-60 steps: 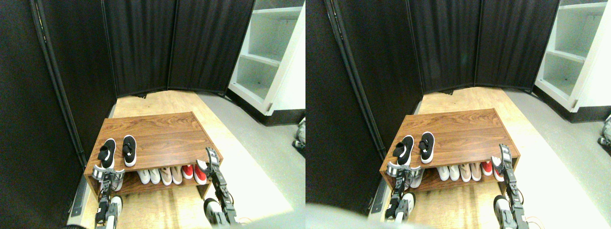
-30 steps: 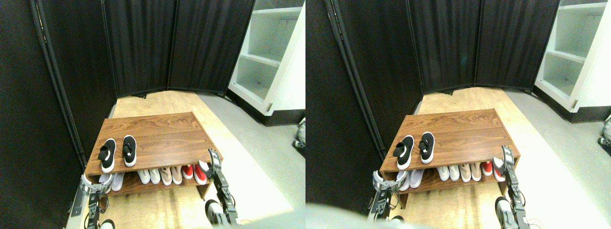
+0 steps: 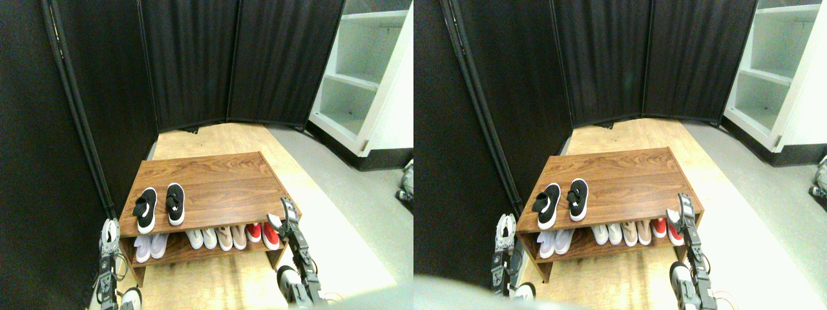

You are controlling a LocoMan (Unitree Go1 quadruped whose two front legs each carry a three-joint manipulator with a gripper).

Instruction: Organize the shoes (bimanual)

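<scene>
The shoes, a black pair with white soles, stand side by side on the left part of the wooden rack's top [image 3: 219, 184]: the left shoe [image 3: 146, 210] and the right shoe [image 3: 174, 203]. My left gripper [image 3: 110, 232] is off the rack's left end, below and to the left of the shoes and apart from them. At the rack's front right corner, my right gripper [image 3: 282, 216] is open and holds nothing.
The rack's lower shelf holds a white pair [image 3: 150, 245], another pale pair [image 3: 202, 238], a beige pair [image 3: 231, 237] and a red pair [image 3: 263, 234]. Black curtain panels [image 3: 194, 64] close off the back and left. A white shelf unit [image 3: 362, 71] stands at the right.
My left manipulator has swung left, from in front of the lower shelf to beside the rack's left end, which uncovers the white pair. The right manipulator has hardly moved.
</scene>
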